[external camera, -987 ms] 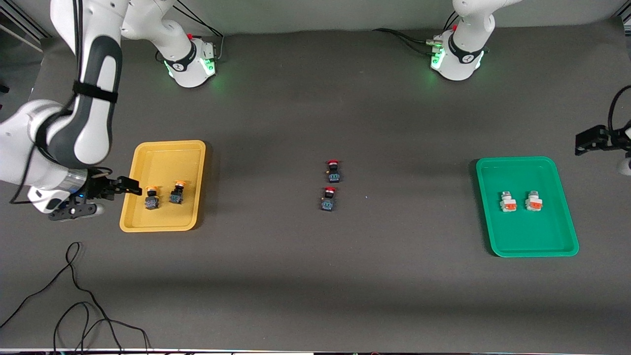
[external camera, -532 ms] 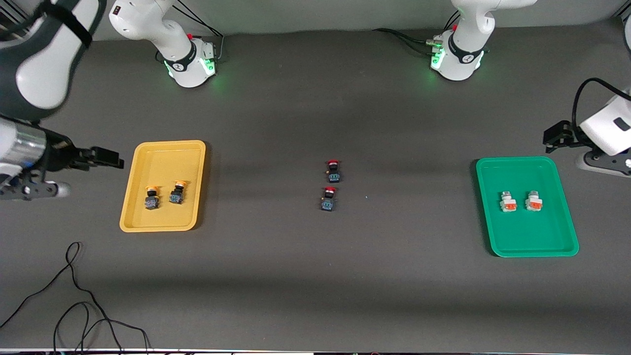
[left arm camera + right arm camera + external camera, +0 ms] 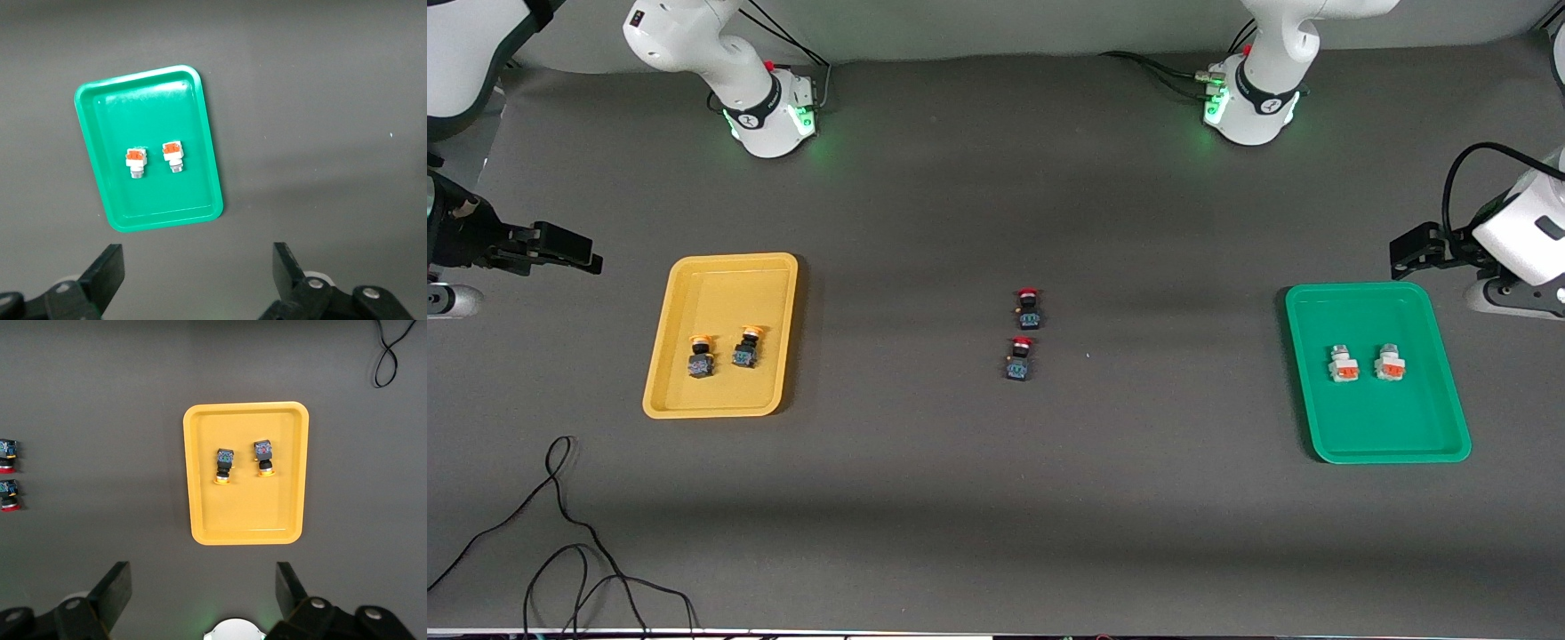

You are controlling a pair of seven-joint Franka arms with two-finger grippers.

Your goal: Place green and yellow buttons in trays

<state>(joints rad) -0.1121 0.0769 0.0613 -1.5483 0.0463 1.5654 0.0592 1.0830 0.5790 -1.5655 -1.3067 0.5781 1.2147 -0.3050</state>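
Observation:
Two black-bodied buttons with yellow-orange caps (image 3: 701,356) (image 3: 747,348) lie side by side in the yellow tray (image 3: 729,284). Two white-bodied buttons with orange blocks (image 3: 1343,364) (image 3: 1389,364) lie in the green tray (image 3: 1369,427). My right gripper (image 3: 569,249) is open and empty, up in the air off the yellow tray's outer side; its wrist view shows the tray (image 3: 247,513) and both buttons (image 3: 225,465) (image 3: 264,458). My left gripper (image 3: 1412,251) is open and empty, up beside the green tray's corner; its wrist view shows the tray (image 3: 193,113) and buttons (image 3: 136,162) (image 3: 173,155).
Two black-bodied switches with red caps (image 3: 1029,308) (image 3: 1020,358) lie mid-table, also at the right wrist view's edge (image 3: 8,455). A loose black cable (image 3: 560,516) curls near the front corner at the right arm's end. The arm bases (image 3: 769,111) (image 3: 1249,107) stand at the back.
My right gripper has risen and drawn away from the yellow tray toward the table's end. My left gripper has come farther into view toward the green tray. The buttons have not moved.

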